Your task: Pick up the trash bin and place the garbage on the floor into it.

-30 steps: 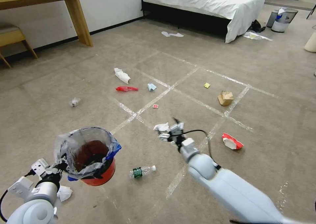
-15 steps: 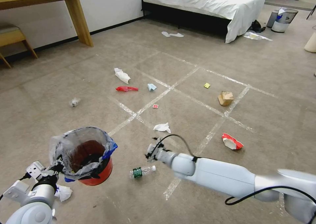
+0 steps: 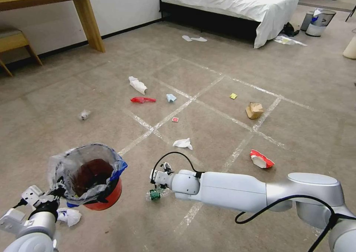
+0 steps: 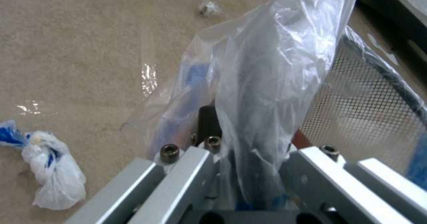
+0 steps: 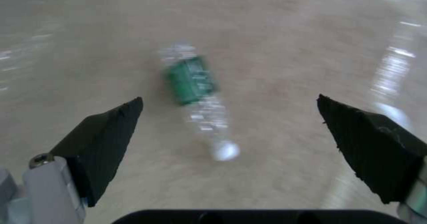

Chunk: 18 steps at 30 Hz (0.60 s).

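The right hand (image 3: 158, 178) is low over the floor (image 3: 207, 81), with its arm stretched across the front of the robot. Its two black fingers (image 5: 104, 137) are spread wide apart and hold nothing. The clear bottle (image 5: 198, 93) with the green label lies on its side on the carpet, between the two fingers and a bit below them. From the head view the bottle (image 3: 155, 194) peeks out just under the hand.

The left hand (image 3: 44, 200) is on the robot's left side, held up above the floor. It is closed tight on the rim of the trash bin (image 3: 94, 179), pinching the crinkly plastic bag (image 4: 267, 67) too. The bin is red and round, stands upright in the air, and its mouth faces up. A knotted white and blue plastic bundle (image 3: 68, 215) lies on the floor just below it.

More garbage is spread on the carpet farther out. A white tissue (image 3: 183, 143) lies near the right hand. A red and white wrapper (image 3: 261, 159) sits off to the right. Beyond that are a brown paper bag (image 3: 254, 110), a tiny red card (image 3: 175, 119), a yellow wrapper (image 3: 233, 95), a pale blue scrap (image 3: 170, 97), a long red wrapper (image 3: 142, 100) and another white tissue (image 3: 137, 85). A bed (image 3: 237, 3) stands at the far end of the room.
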Motion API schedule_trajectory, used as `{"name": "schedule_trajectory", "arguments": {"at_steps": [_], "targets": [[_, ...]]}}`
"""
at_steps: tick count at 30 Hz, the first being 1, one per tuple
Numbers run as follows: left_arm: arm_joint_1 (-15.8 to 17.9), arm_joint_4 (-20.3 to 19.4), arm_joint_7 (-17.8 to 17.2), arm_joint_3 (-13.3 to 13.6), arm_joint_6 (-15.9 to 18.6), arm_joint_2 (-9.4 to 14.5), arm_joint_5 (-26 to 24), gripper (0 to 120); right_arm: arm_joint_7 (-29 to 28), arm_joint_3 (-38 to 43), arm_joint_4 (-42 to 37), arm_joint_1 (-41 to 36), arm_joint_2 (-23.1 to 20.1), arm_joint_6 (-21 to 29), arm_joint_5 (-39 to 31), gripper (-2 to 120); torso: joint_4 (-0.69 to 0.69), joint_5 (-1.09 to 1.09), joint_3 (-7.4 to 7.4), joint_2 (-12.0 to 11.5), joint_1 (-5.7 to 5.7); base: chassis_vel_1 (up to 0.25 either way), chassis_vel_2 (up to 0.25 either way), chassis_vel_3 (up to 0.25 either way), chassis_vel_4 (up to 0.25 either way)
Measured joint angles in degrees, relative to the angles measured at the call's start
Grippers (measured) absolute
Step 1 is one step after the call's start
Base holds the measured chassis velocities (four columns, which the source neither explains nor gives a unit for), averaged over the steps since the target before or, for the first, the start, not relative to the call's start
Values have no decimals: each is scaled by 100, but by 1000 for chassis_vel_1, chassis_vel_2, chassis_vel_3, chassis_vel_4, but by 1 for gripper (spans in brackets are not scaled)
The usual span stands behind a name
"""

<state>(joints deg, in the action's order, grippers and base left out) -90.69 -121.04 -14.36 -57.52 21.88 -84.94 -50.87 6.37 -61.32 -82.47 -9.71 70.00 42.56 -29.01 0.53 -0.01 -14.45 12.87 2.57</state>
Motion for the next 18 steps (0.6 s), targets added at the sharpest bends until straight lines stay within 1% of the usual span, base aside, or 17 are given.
{"name": "schedule_trajectory", "arguments": {"at_steps": [1, 2, 3, 6, 7, 8, 9, 11, 12, 14, 15, 16, 17, 18], "targets": [[0, -8, 1, 5, -2, -11, 5, 3, 456, 72, 37, 0, 1, 20, 231, 100, 0, 0, 0, 0, 0, 0, 0, 0, 0], [0, -21, 2, 6, -10, -25, 13, 3, 784, 123, 109, -1, 18, 26, 494, 100, 1, 0, 0, 0, 0, 0, 0, 0, 0], [0, -21, 2, 6, -10, -25, 13, 3, 784, 123, 109, -1, 18, 26, 494, 100, 1, 0, 0, 0, 0, 0, 0, 0, 0], [-10, -36, 7, 0, -27, -61, 26, 3, 1124, 163, 418, -22, 185, 25, 1027, 100, 0, 0, 0, 0, 0, 0, 0, 0, 0], [-10, -36, 7, 0, -27, -61, 26, 3, 1124, 163, 418, -22, 185, 25, 1027, 100, 0, 0, 0, 0, 0, 0, 0, 0, 0], [-15, -39, 7, -4, -32, -77, 40, 3, 1228, 162, 637, -35, 299, 22, 1278, 100, -1, 0, 0, 0, 0, 0, 0, 0, 0], [-15, -39, 7, -4, -32, -77, 40, 3, 1228, 162, 637, -35, 299, 22, 1278, 100, -1, 0, 0, 0, 0, 0, 0, 0, 0], [-19, -45, 7, -12, -37, -100, 65, 3, 1336, 161, 1009, -93, 498, 12, 1453, 100, -1, 0, 0, 0, 0, 0, 0, 0, 0], [-19, -45, 7, -12, -37, -100, 65, 3, 1336, 161, 1009, -93, 498, 12, 1453, 100, -1, 0, 0, 0, 0, 0, 0, 0, 0], [-35, -63, 3, -54, -41, -117, 72, 3, 1397, 150, 1541, -222, 747, -1, 1698, 100, 0, -1, 0, 0, 0, 0, 0, 0, 0], [-35, -63, 3, -54, -41, -117, 72, 3, 1397, 150, 1541, -222, 747, -1, 1698, 100, 0, -1, 0, 0, 0, 0, 0, 0, 0], [-53, -69, 0, -98, -41, -118, 71, 3, 1455, 147, 1804, -304, 872, -7, 1836, 100, 0, 0, 0, 0, 0, 0, 0, 0, 0], [-53, -69, 0, -98, -41, -118, 71, 3, 1455, 147, 1804, -304, 872, -7, 1836, 100, 0, 0, 0, 0, 0, 0, 0, 0, 0], [-74, -75, -2, -141, -42, -118, 66, 3, 1463, 143, 2024, -366, 964, -14, 1956, 100, -1, 0, 0, 0, 0, 0, 0, 0, 0]]}}
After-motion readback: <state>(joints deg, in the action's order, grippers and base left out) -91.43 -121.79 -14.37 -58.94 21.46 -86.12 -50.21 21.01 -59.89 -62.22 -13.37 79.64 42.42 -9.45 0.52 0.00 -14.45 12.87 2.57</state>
